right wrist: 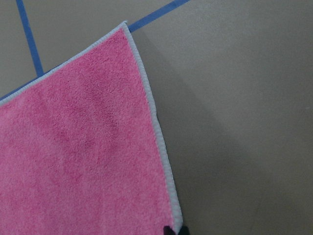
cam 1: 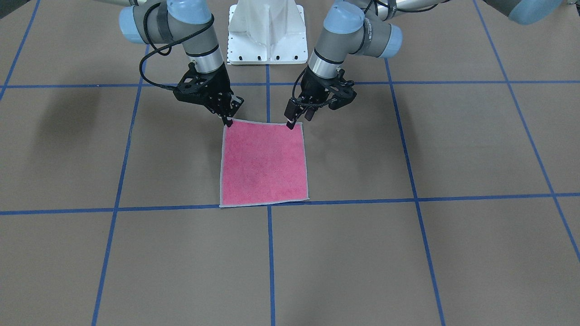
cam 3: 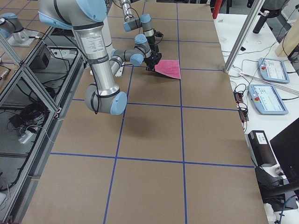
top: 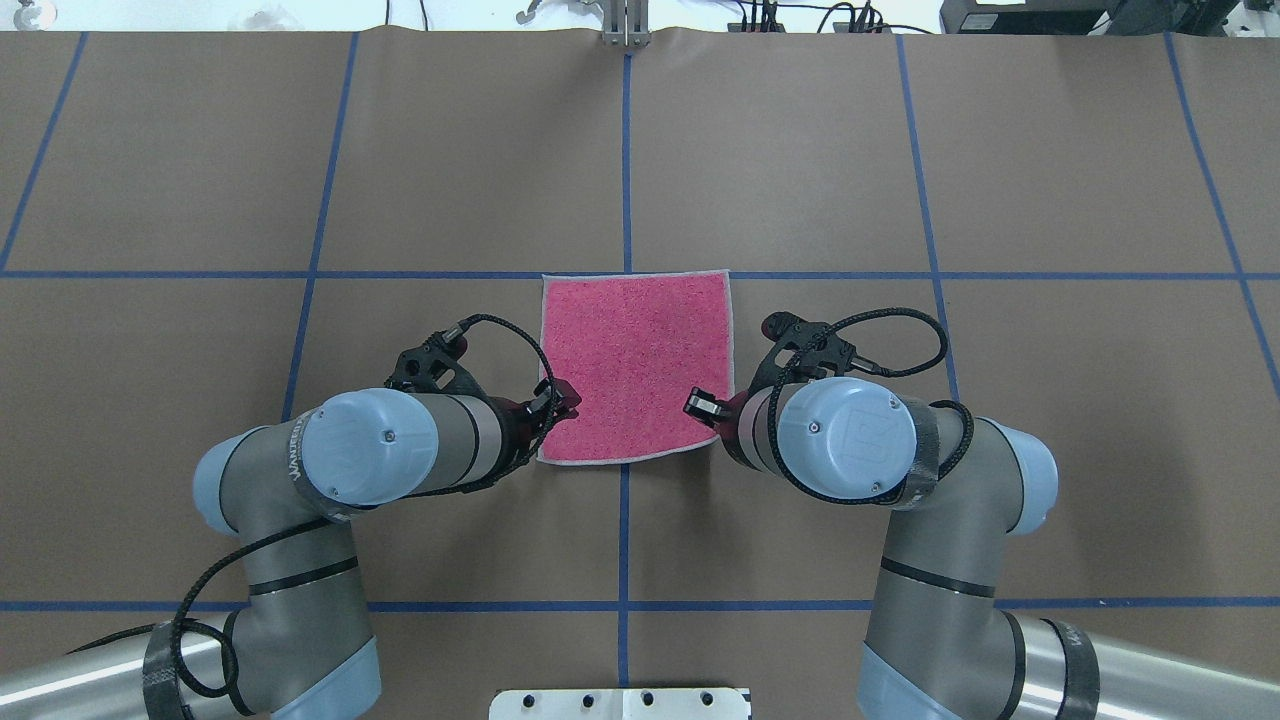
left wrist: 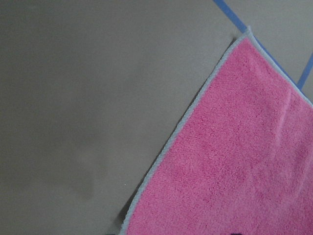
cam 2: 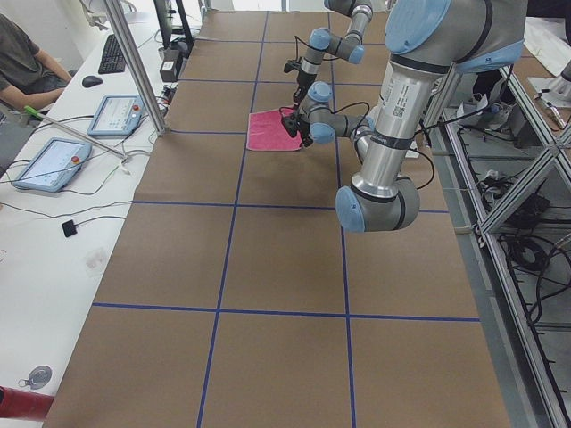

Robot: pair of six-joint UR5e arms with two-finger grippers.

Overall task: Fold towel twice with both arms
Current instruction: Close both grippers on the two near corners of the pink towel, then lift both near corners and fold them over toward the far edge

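The towel (cam 1: 264,163) lies on the table with its near edge raised, pink face up, with its pale edging all round; it also shows in the overhead view (top: 635,365). My right gripper (cam 1: 228,121) is at the towel's near corner on my right. In the right wrist view its fingertips (right wrist: 169,230) stand close together on the edging, so it is shut on the towel (right wrist: 83,147). My left gripper (cam 1: 299,119) is at the other near corner. Its two fingers look apart, one tip touching the towel's edge. The left wrist view shows the towel (left wrist: 230,166) but hardly any fingertip.
Brown table covering with a blue tape grid (top: 625,160). The white pedestal base (cam 1: 267,31) stands behind the towel. Tablets (cam 2: 45,165) and an operator (cam 2: 22,53) are beyond the table's far edge.
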